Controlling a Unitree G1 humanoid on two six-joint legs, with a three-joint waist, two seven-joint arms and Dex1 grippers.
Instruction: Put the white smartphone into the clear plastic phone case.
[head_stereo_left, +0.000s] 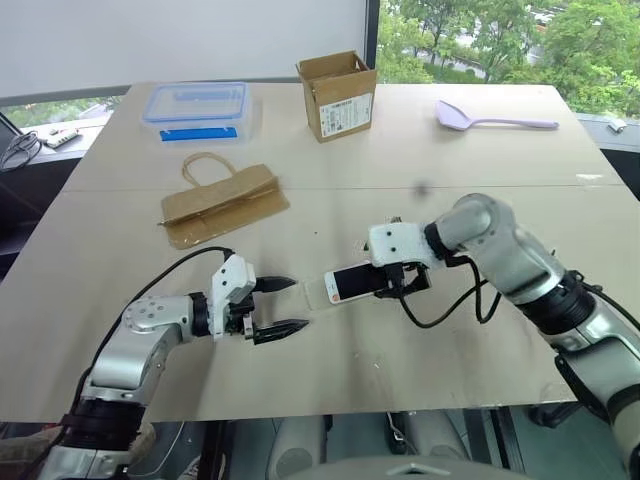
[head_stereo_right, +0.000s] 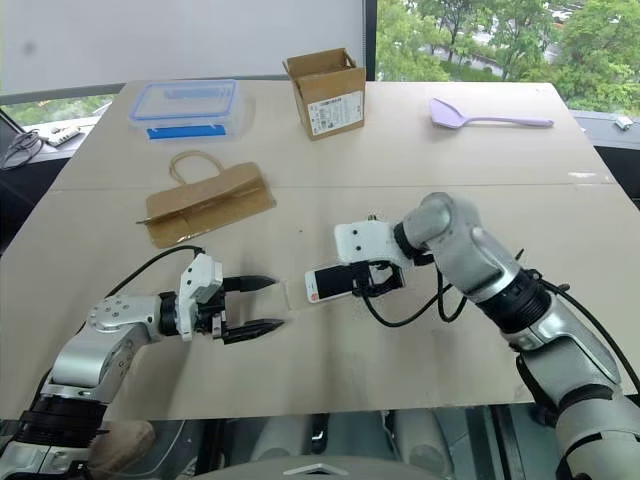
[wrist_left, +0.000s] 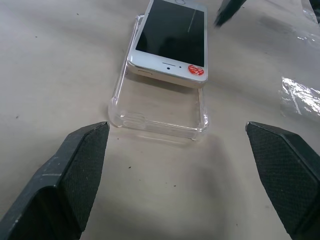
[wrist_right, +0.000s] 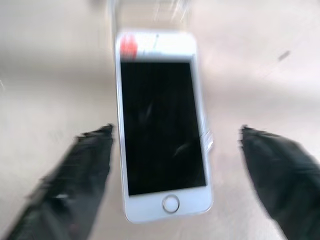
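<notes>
Both pincers worked near the desk's (head_stereo_left: 100, 330) front edge. On the left, the left gripper (head_stereo_left: 276, 305) hovered low with its black fingers (wrist_left: 75, 175) spread wide and nothing between them, aimed at the clear case (wrist_left: 160, 120). That case lay flat on the bare desk, just beyond the fingertips. The white phone (wrist_left: 172, 42) (red dot on its bezel) sat screen up, partly in the case, its near end tilted above the case's empty end. Just past it, the right gripper (wrist_right: 175, 137) stood released, one finger on either side of the phone and clear of its edges. Farther back lay a brown paper bag (head_stereo_left: 222, 205). Near the far edge stood a clear box with a blue lid (head_stereo_left: 196, 108), a cardboard box (head_stereo_left: 337, 95) and a lilac spatula (head_stereo_left: 490, 118).
</notes>
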